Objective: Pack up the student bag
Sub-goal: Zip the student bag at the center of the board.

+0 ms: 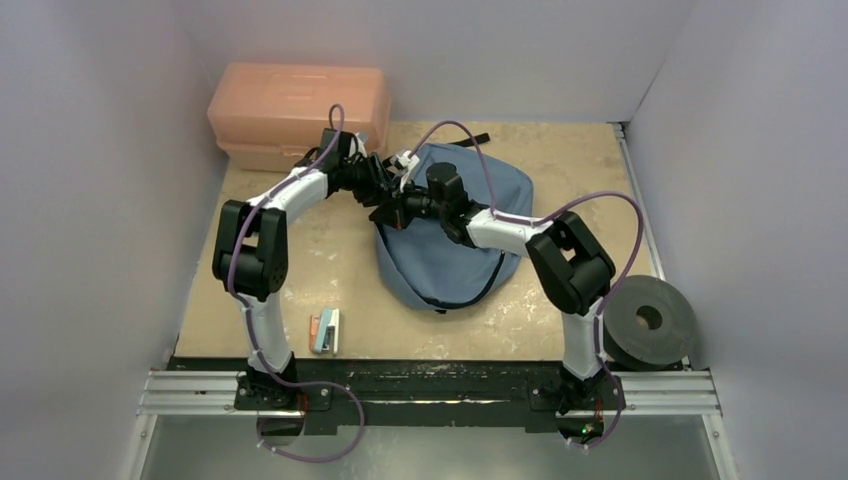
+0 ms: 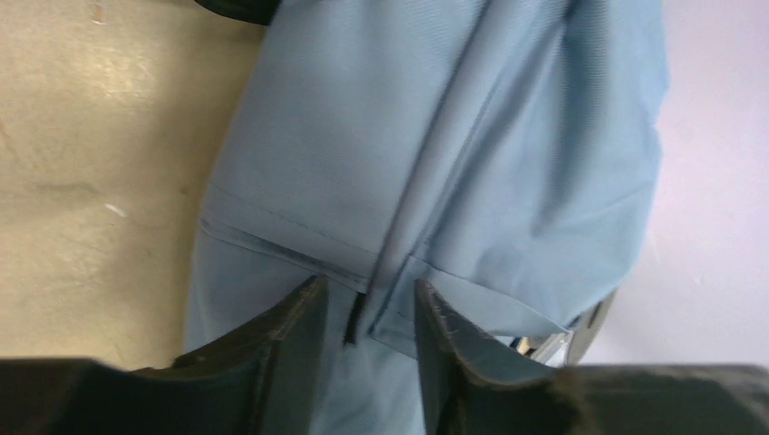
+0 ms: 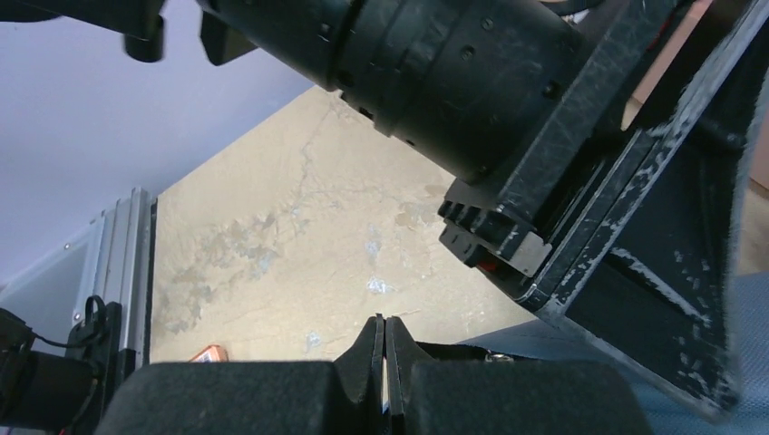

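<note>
– where's the student bag (image 1: 425, 258) in all this?
– slumped flat on the table (image 1: 330, 270), towards the back and a little right of middle. it's near the salmon box (image 1: 297, 110) but not touching it. both arms are bent in over its far left corner.
– and the claws?
– the left gripper (image 2: 369, 285) is partway open, a finger either side of a raised fold in the blue cloth. there's a small dark tab (image 2: 352, 324) in the gap, maybe a zip pull, i can't say for sure. neither finger looks to be touching it. the right gripper (image 3: 384, 319) is pinched right shut beside the bag's edge, and i can't see anything caught between the tips.
– how would the bag handle, do you reckon?
– soft, floppy and light, i'd say. plain cloth would bunch and tent up rather than lift as one piece, and it might slip out of a pinch. better to take something stitched: a seam, that tab, or the black strap (image 1: 492, 280). with one claw pinning the fabric while the other pulls, it shouldn't drag across the table.
– fragile?
– not that i can see.
</note>
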Available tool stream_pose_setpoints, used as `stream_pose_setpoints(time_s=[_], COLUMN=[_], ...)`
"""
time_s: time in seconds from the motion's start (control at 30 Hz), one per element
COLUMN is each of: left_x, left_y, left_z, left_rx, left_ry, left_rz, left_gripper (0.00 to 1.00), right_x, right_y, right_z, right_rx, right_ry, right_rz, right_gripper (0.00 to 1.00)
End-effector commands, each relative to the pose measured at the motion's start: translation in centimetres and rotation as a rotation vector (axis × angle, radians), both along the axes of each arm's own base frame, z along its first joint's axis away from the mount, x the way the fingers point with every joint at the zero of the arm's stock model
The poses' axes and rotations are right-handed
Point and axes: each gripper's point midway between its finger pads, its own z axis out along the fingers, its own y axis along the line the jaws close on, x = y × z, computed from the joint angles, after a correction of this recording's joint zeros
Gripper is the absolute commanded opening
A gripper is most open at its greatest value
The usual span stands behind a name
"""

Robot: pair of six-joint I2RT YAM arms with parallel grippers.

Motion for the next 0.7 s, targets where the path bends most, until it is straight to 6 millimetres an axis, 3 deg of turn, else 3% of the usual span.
stream_pose_setpoints(time_s=[0.0, 0.17, 0.33, 0.47, 0.67], left_x=[0.4, 0.9, 1.6, 1.7, 1.7], left_y=[-0.1, 0.1, -0.3, -0.3, 0.2], left_z=[-1.3, -2.0, -2.3, -2.8, -1.0], left_rx=[0.043, 0.059, 0.042, 0.049, 0.063], left_ry=[-0.016, -0.031, -0.034, -0.037, -0.07], left_rz=[-0.008, 0.004, -0.001, -0.009, 0.009], left_gripper=[0.33, 0.26, 0.25, 0.24, 0.25], right_x=[-1.7, -4.9, -11.7, -16.0, -18.0], right_y=[0.3, 1.5, 1.5, -2.6, -9.4], right_z=[4.4, 3.4, 1.1, 0.3, 0.0], right_rx=[0.056, -0.073, -0.17, -0.177, -0.169], right_ry=[-0.103, -0.147, -0.086, 0.006, 0.099], right_rz=[0.071, 0.127, 0.171, 0.109, -0.103], right_gripper=[0.0, 0.0, 0.0, 0.0, 0.0])
